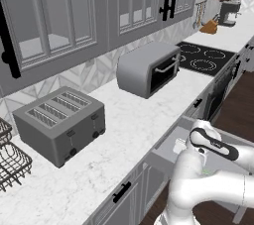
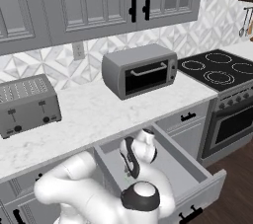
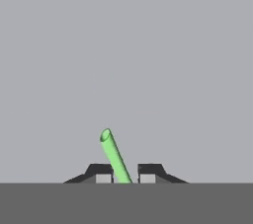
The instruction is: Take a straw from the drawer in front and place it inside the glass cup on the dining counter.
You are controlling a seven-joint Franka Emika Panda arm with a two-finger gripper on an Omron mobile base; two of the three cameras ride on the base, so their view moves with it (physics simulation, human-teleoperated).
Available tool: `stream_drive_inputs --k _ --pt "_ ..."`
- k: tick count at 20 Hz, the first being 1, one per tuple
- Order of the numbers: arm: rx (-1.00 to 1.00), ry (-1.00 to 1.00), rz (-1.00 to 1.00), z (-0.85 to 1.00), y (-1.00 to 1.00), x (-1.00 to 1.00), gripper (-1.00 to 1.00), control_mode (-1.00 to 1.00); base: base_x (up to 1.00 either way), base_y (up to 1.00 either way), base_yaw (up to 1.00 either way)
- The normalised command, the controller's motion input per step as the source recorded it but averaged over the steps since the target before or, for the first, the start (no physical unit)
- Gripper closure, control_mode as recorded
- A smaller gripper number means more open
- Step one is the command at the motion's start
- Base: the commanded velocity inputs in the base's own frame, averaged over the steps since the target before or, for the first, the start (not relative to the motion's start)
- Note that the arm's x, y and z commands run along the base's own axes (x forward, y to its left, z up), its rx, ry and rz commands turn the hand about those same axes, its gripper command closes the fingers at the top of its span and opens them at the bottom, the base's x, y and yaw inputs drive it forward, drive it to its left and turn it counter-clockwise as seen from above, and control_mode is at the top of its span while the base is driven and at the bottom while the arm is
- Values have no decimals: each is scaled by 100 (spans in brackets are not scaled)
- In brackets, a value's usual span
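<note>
In the hand view, the robot's small dark two-finger tool (image 3: 125, 174) is almost shut. Its two fingertips (image 3: 103, 173) are around the thin light-green drinking straw (image 3: 114, 155), one on each side, with a gap between the straw and the right fingertip. The straw's long line runs from between the fingertips up toward 11 o'clock. Its open round end is at the top. Behind it is the plain grey inside of the wide shallow grey drawer (image 3: 148, 60).

In the right base view, the drawer (image 2: 197, 168) is pulled out under the white marble table (image 2: 99, 114). The white arm reaches down into it.
</note>
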Motion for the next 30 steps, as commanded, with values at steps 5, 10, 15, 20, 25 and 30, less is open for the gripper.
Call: stream_drive_inputs --k 5,10,15,20,25,30 --pt "0 0 -14 -12 -38 -22 100 -100 0 0 0" --pt "0 0 -15 7 -20 0 100 -100 0 0 0" --pt "-2 -3 -12 78 -21 0 100 -100 0 0 0" --pt "-12 -3 -4 98 -21 0 100 -100 0 0 0" --pt "-13 -11 -3 100 -15 -17 100 -100 0 0 0" --pt "-9 -13 -1 100 -5 -29 100 -100 0 0 0"
